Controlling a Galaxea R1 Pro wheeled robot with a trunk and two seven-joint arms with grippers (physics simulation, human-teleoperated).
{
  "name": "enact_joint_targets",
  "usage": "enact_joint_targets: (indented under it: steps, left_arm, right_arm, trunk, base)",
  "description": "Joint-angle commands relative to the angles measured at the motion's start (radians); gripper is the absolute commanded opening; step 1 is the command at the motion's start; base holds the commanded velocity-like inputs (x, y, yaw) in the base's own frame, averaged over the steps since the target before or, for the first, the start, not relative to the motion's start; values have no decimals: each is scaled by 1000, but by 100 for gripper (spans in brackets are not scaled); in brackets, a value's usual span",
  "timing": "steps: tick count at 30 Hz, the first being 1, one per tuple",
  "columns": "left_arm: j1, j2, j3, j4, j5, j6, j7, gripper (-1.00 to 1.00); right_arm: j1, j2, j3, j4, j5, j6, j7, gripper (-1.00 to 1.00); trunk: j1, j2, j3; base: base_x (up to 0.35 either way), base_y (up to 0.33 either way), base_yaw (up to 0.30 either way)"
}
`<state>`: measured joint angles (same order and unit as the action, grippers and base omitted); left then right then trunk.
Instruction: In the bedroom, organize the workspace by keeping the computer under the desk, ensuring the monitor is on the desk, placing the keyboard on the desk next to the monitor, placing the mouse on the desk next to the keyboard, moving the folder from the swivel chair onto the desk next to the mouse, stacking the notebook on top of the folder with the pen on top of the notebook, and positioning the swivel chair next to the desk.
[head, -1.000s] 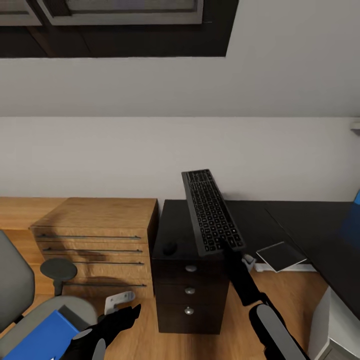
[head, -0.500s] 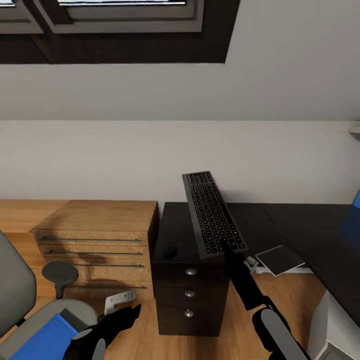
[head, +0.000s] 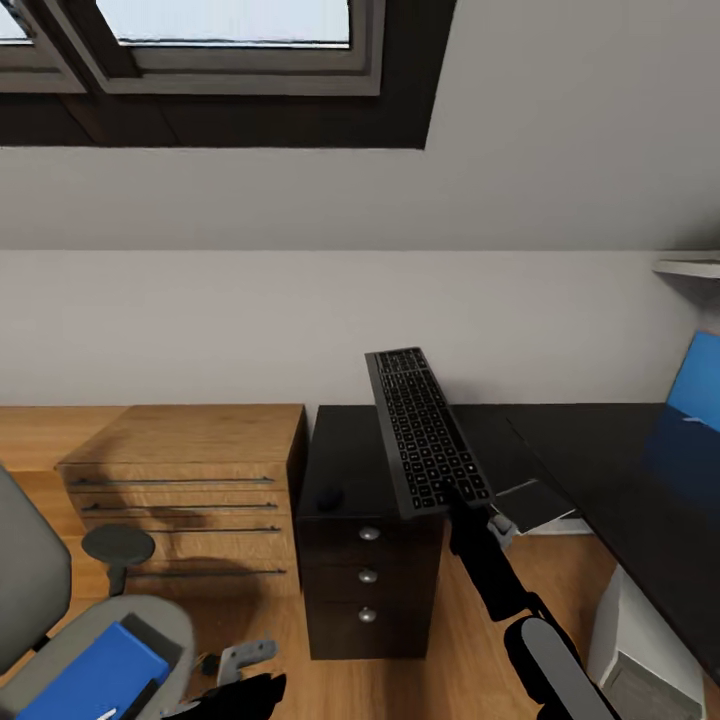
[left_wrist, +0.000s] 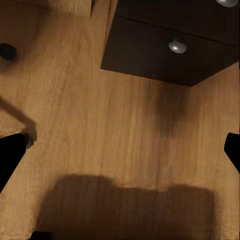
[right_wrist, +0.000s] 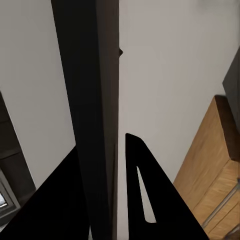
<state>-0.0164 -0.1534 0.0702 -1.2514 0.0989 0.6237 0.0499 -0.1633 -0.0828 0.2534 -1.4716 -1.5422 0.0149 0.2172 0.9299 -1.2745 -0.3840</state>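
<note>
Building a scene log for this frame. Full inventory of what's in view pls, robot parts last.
keyboard: 1, black with grey keys, held tilted above the desk's near-left end
mouse: 1, black, on the desk above the drawers
desk: 1, glossy black, drawer unit with silver knobs
folder: 1, bright blue, on the swivel chair seat
swivel chair: 1, grey, lower left
wooden dresser: 1, light wood, left of the desk
window: 1, dark frame, top left
blue panel: 1, far right
right gripper: shut on the keyboard's near end
left gripper: black, open, above the wooden floor
</note>
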Motion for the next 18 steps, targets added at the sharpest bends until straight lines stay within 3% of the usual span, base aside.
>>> enact_joint_targets:
  steps: [1,5,9,12,18]
  left_arm:
    - [-1,4,2,47,10,-33,5,100]
    - [-1,14,2,134,1,-135,6,100]
    - [-1,18,1,248,-43,-275,33,100]
    - [-1,18,0,282,-58,-337,47,100]
    - [-1,19,0,306,-66,-382,58,100]
  right_arm:
    - [-1,0,2,1,-13,2,7,-100]
    - [-1,2,4,2,-13,2,6,-100]
    - [-1,5,6,10,-11,2,-3,-100]
    - [-1,7,8,22,-11,1,-17,-100]
    - [-1,7,9,35,-9,-21,-30,-100]
  trunk:
    - [-5,6,2]
    - [-20,34,16]
    - [-35,62,28]
    - [-47,83,37]
    - [-70,125,53]
  base:
    - [-251,0,-50]
    - [-109,0,-22]
    - [-28,0,-10]
    - [-8,0,-77]
    - [-2,0,-196]
